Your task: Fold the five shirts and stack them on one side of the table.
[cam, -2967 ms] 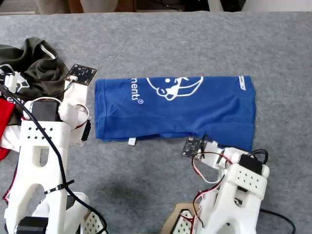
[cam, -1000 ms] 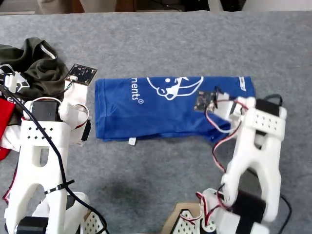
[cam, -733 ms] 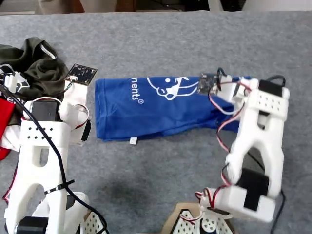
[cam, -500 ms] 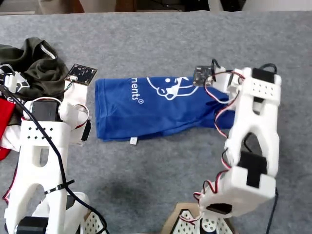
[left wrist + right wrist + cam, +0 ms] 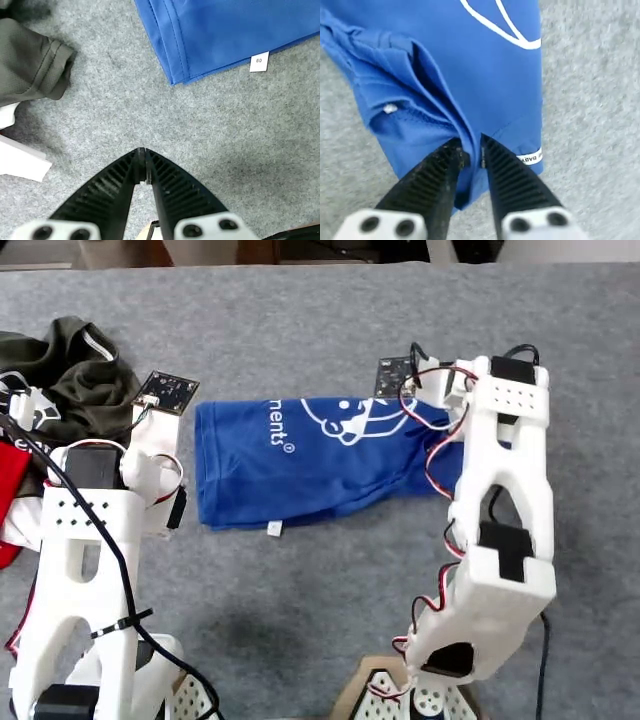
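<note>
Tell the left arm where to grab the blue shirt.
Probably pinch the hemmed corner of the blue shirt beside the white tag, coming down from the side of the left gripper: it lies flat there, while the right gripper holds the far end.

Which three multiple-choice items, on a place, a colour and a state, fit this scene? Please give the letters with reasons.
1. Where lies the dark green shirt? A. right edge B. middle C. the table's far left corner
2. The print on the blue shirt is: A. white B. yellow C. black
3. The right gripper is: A. open B. shut on the blue shirt C. shut on nothing
Answers: 1 C, bunched there in the high view; 2 A, white lines; 3 B, cloth pinched between its fingers.
</note>
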